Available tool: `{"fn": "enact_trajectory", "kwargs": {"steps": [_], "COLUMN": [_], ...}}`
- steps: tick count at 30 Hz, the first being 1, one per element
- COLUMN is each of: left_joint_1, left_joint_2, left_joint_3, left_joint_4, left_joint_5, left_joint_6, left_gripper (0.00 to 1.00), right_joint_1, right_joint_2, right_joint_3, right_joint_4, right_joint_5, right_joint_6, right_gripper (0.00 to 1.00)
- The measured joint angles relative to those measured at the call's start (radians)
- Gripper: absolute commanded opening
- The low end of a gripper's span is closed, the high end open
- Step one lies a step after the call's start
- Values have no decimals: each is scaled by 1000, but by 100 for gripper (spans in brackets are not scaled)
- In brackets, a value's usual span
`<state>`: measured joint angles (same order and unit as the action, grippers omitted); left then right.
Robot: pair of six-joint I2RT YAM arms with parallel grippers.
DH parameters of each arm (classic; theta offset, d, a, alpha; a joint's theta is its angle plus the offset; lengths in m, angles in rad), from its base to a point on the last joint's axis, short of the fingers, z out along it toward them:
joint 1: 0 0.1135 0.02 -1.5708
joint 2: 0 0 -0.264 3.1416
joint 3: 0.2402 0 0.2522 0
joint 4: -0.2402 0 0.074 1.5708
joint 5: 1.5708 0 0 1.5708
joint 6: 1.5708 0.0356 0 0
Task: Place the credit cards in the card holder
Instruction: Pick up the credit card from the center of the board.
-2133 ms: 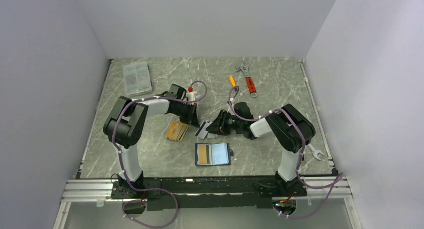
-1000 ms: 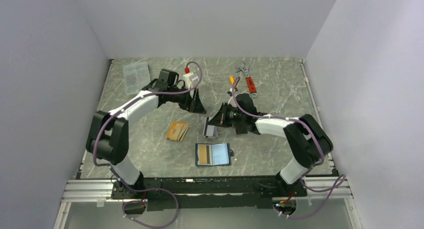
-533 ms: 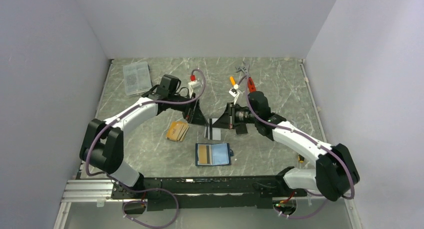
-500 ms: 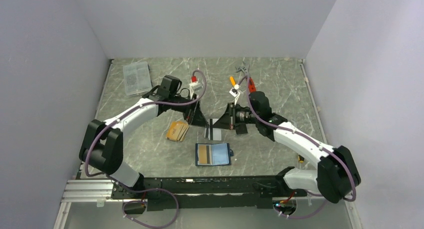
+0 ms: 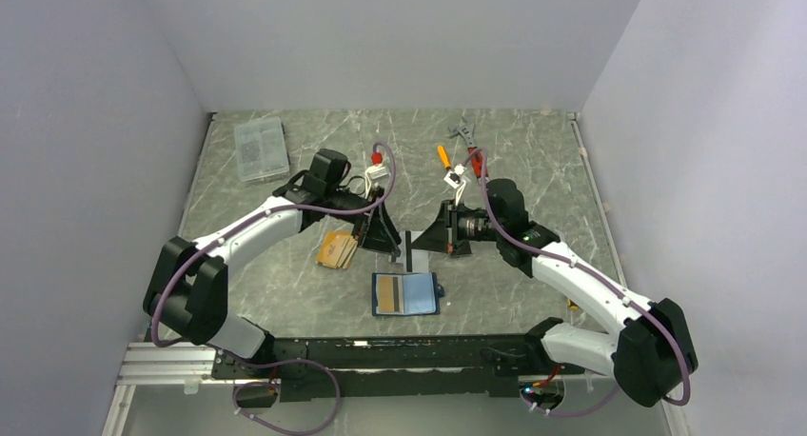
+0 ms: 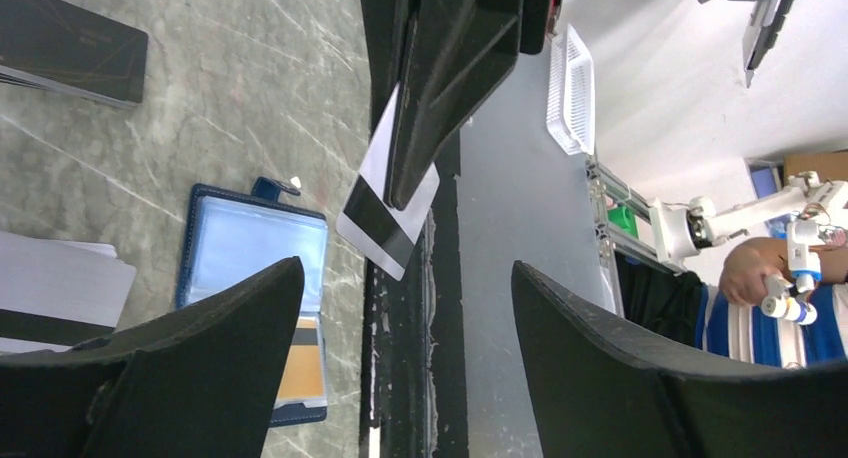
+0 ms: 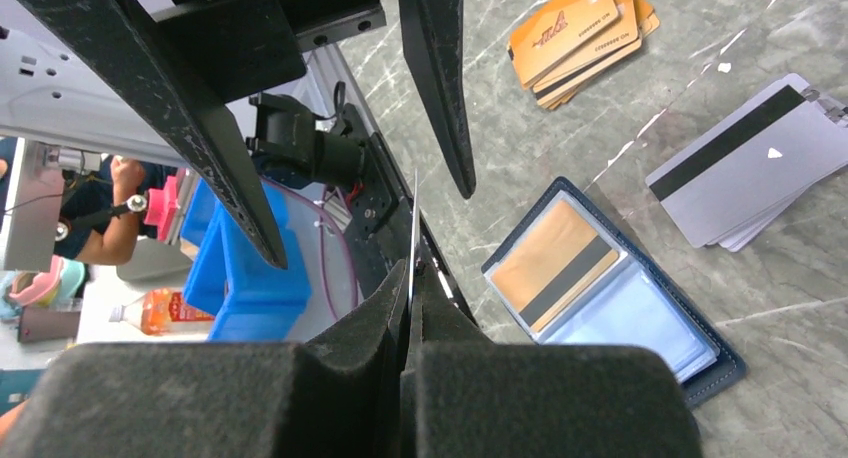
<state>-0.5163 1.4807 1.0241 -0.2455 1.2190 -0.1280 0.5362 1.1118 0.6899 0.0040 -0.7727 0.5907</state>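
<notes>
My right gripper [image 7: 412, 278] is shut on a white-grey credit card [image 6: 390, 218] with a black stripe, held edge-up above the table [image 5: 409, 250]. My left gripper [image 6: 405, 278] faces it, open and holding nothing, its fingers [image 7: 440, 78] apart from the card. The navy card holder [image 5: 406, 293] lies open just in front, with an orange card [image 7: 555, 263] in one pocket. A stack of orange cards [image 5: 338, 250], several grey cards [image 7: 750, 163] and black cards [image 6: 65, 43] lie on the table.
A clear plastic box [image 5: 260, 148] sits at the back left. A red-handled wrench [image 5: 473, 152] and an orange screwdriver [image 5: 442, 156] lie at the back right. Grey walls enclose the marble table [image 5: 285, 303] on three sides.
The right gripper lifted the striped card off the table and carried it upward, turning it on edge. The left gripper followed alongside and opened wider.
</notes>
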Motion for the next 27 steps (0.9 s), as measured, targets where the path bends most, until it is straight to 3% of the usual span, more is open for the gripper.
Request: {"fn": "enact_trajectory", "kwargs": {"steps": [4,14,17,22,27], "left_joint_1": [-8,-14,-12,-10,11], "left_joint_2": [2,8,9,11,31], "left_joint_3": [-18,-22,-22,-21,-26], "left_joint_4": [21,55,53,64,124], "left_joint_5": [16,11,7,21,42], "left_joint_6": [-20,-47,-50,-54,-121], "left_gripper": [65,12,1,0,0], "right_joint_1": [-8,-10,-10,-11,-11], "right_joint_2": [-1,56,56,56,39], "right_joint_3": [-21,-31,-31,-39,-72], "right_joint_4": [63,240,251,272,290], "right_joint_5": [0,-43,-54,-55,-42], "right_joint_6": [42,146,154,176,197], "right_gripper": [0,0,9,23,25]}}
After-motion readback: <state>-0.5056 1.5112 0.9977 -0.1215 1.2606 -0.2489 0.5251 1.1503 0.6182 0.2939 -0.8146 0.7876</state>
